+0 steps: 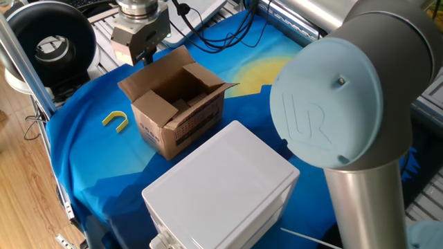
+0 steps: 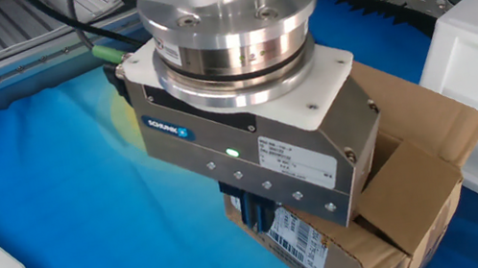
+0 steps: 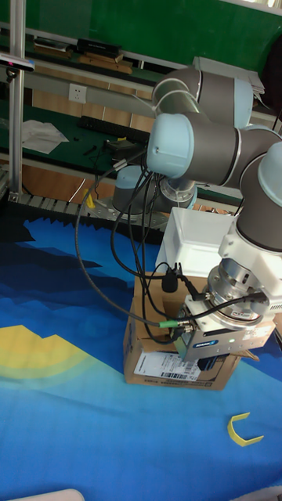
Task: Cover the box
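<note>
The box (image 1: 181, 105) is a small brown carton on the blue cloth, its four flaps spread open and its inside showing. Black print marks its side, and a white label (image 2: 298, 241) is stuck on one face. My gripper (image 1: 143, 54) hangs just behind the box's far-left flap, dark fingers (image 2: 252, 212) pointing down, close together, with nothing between them. In the other fixed view the gripper body hides much of the box (image 2: 410, 185), and the fingers reach down at the outer side of the near flap. In the tall fixed view the gripper (image 3: 211, 365) sits against the box (image 3: 168, 356).
A large white plastic box (image 1: 223, 187) stands right beside the carton. A yellow U-shaped piece (image 1: 115, 120) lies on the cloth to its left. The arm's big grey-blue joint (image 1: 332, 104) fills the right side. Cables and a black round device (image 1: 50, 40) lie beyond the table's far edge.
</note>
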Controlling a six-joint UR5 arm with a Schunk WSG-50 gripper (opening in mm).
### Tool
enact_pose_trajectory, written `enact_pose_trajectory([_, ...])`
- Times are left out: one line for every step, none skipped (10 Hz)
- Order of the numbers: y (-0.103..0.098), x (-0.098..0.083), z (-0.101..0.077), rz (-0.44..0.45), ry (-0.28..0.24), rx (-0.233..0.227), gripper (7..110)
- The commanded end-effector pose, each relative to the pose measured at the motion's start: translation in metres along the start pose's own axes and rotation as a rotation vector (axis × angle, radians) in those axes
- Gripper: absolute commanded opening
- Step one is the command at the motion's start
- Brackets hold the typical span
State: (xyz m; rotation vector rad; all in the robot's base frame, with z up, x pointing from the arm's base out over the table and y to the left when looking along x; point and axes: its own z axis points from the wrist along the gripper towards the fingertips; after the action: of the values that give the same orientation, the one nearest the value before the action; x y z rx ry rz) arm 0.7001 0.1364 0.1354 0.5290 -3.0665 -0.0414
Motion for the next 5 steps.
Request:
enact_pose_trajectory([0.0029, 0.0084, -0.0018, 0.004, 0.031, -0.007, 7])
enact_pose_trajectory([0.0027, 0.0108, -0.0029, 0.004, 0.038, -0.004, 7])
enact_pose_trajectory([0.0048, 0.0132, -0.0053, 0.004, 0.042, -0.011, 7])
enact_pose_trajectory([0.0067, 0.0149, -0.0077, 0.005, 0.044, -0.016, 7])
enact_pose_trajectory([0.0075, 0.0169, -0.0099, 0.005, 0.046, -0.017, 7])
